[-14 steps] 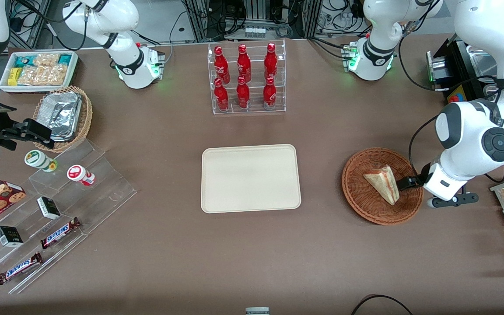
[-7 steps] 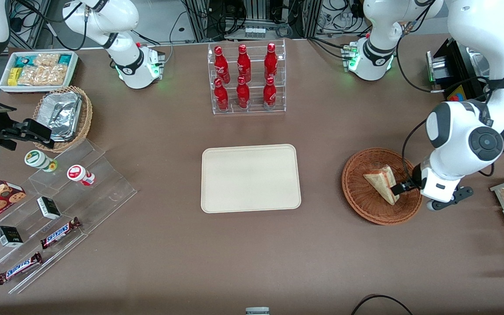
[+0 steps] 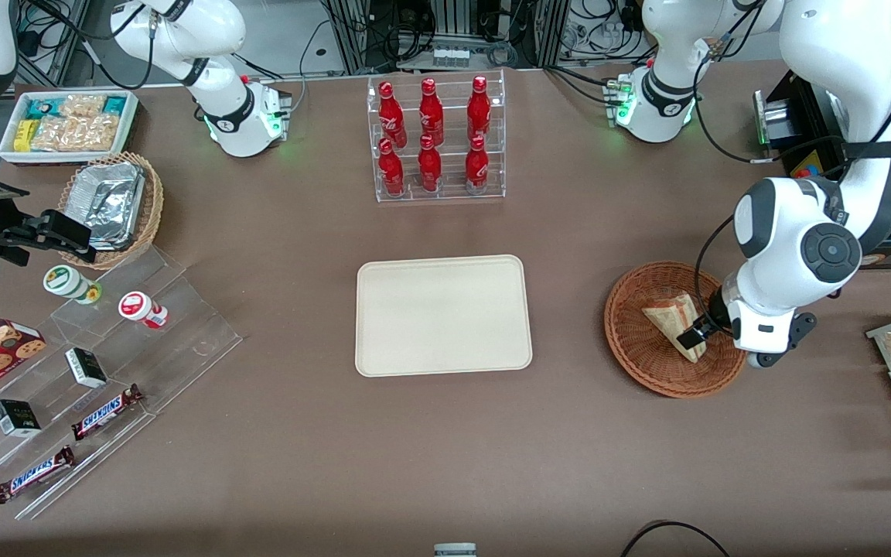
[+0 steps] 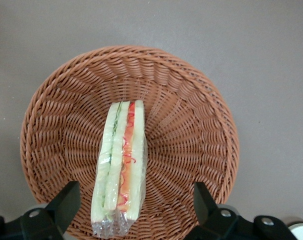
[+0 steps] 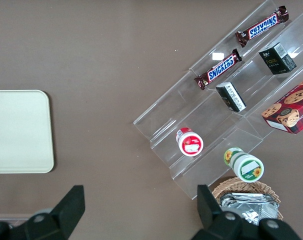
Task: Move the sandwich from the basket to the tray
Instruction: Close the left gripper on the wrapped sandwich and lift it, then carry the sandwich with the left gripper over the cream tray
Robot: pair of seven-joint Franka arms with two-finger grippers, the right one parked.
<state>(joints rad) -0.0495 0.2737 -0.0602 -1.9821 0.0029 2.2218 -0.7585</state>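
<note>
We judge the clear-wrapped sandwich [image 4: 119, 170], standing on edge in the wicker basket [image 4: 191, 115], light, soft and slick, so we would pinch its flat bread faces gently. Our left gripper [image 4: 131, 200] hangs spread wide well above the sandwich, fingers [image 4: 66, 200] touching nothing.

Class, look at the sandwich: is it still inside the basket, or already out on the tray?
Inside. The sandwich lies in the basket, below the open gripper's fingers; the tray is bare.
</note>
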